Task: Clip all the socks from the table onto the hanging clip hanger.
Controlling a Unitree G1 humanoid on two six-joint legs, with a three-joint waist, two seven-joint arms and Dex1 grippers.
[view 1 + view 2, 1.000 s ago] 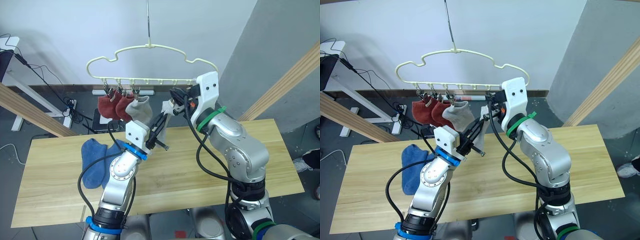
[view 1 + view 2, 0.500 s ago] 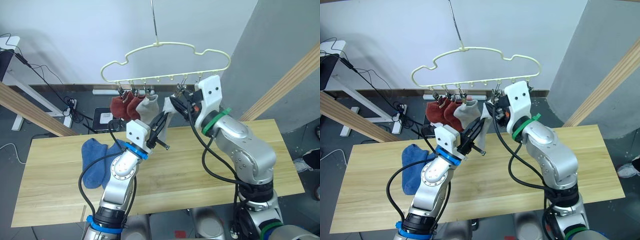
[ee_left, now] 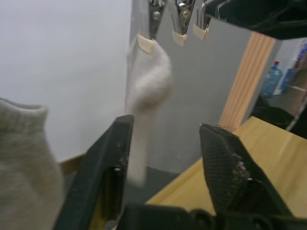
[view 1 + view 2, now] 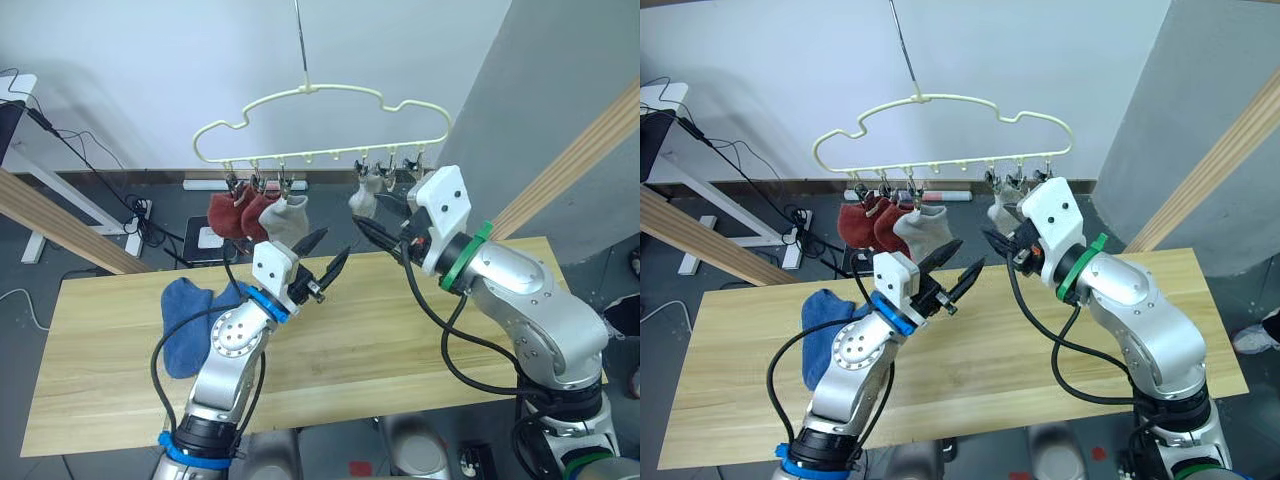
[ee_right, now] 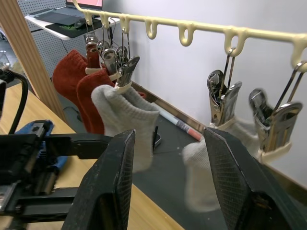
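A: Pale yellow wire hanger (image 4: 305, 90) hanging above the table (image 4: 420, 330). Anything different from a second ago?

B: Yes. Right gripper (image 5: 170, 134), up at one clip a moment back, now drawn away from it. Left fingers spread wide with nothing between them; right fingers also apart and empty.

A: And the sock worked on there?

B: Second grey sock (image 4: 362, 200) now dangling from its own clip, free of both grippers, towards the right end of the row. First grey sock (image 4: 285, 222) clipped further left, right beside the two red socks (image 4: 238, 212).

A: So four up?

B: Looks that way: two red, two grey, all off the table. Two bare clips (image 4: 402, 162) left at the right end.

A: What remains?

B: Two blue socks (image 4: 190, 320), lying in a heap on the table's left side, near the left arm. Probably next: reaching down for one of those.
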